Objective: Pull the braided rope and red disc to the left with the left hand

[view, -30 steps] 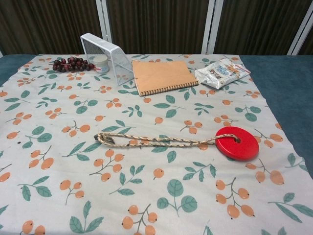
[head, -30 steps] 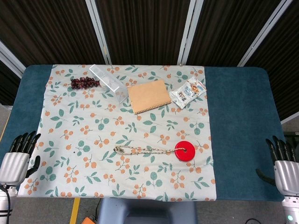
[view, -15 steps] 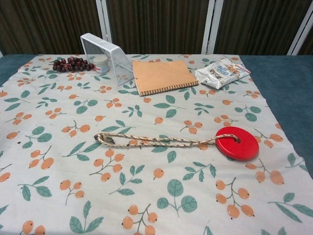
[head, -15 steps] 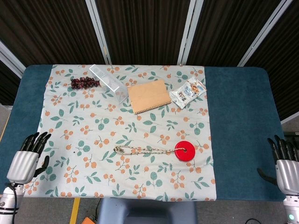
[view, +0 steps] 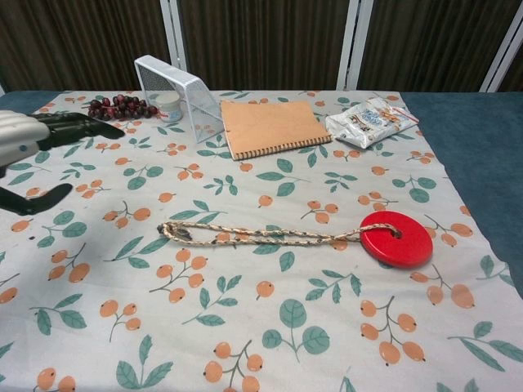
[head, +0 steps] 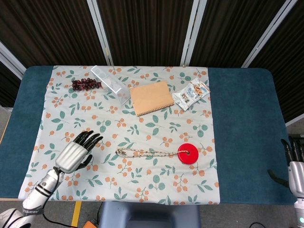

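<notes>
A braided rope (head: 146,152) (view: 261,235) lies stretched across the floral cloth, its looped end to the left and its other end tied through a red disc (head: 188,153) (view: 396,238). My left hand (head: 76,152) (view: 33,139) hovers open over the cloth, left of the rope's loop and apart from it, fingers spread and pointing up the table. My right hand (head: 295,164) shows only at the right frame edge beside the table, fingers straight and holding nothing.
At the back stand a clear mesh box (head: 110,84) (view: 177,95) with a small jar inside, a bunch of dark grapes (head: 86,84) (view: 119,107), a brown notebook (head: 151,97) (view: 273,127) and a snack packet (head: 191,93) (view: 371,119). Blue table cover (head: 242,128) flanks the cloth.
My left hand has moved from the table's left edge rightward over the cloth toward the rope's loop, and now enters the chest view. The right hand has slid slightly further off frame.
</notes>
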You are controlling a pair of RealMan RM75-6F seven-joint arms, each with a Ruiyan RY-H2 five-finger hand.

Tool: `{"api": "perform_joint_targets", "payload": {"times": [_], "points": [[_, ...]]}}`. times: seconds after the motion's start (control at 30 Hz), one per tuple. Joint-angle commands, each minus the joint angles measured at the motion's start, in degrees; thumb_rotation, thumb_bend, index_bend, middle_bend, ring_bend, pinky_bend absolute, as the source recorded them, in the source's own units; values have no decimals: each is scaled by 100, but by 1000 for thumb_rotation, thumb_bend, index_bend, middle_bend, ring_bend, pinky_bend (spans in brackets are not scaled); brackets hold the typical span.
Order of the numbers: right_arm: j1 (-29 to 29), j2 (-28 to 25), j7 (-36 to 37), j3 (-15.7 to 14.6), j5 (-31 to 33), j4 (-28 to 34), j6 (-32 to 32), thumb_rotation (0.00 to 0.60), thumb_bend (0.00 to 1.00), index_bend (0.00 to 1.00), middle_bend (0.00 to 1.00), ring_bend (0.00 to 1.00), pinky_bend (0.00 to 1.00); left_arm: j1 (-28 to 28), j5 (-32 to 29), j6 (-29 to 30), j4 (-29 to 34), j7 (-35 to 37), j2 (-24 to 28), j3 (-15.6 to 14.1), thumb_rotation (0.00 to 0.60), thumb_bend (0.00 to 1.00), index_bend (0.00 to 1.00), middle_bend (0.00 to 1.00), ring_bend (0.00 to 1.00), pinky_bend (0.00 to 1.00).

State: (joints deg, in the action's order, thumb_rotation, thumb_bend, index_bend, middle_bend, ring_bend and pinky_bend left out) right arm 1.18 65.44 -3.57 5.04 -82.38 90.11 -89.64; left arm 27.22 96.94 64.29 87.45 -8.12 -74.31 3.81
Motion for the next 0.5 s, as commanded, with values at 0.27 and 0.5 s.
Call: {"api": "perform_joint_targets", "payload": {"times": [0.27,0.5], "points": [[-9,-109,102,55,-63,87,-65,600,292,0,0,0,0,883,-343,-1311,-106,-670,-457,-10,600,577,68,85,14,137],[40,-77,153,41,-110,65,-158,600,292,0,0,0,0,1169,-599,-1688,-209,-921,-617,-27,600,583,75,85,14,143]]}}
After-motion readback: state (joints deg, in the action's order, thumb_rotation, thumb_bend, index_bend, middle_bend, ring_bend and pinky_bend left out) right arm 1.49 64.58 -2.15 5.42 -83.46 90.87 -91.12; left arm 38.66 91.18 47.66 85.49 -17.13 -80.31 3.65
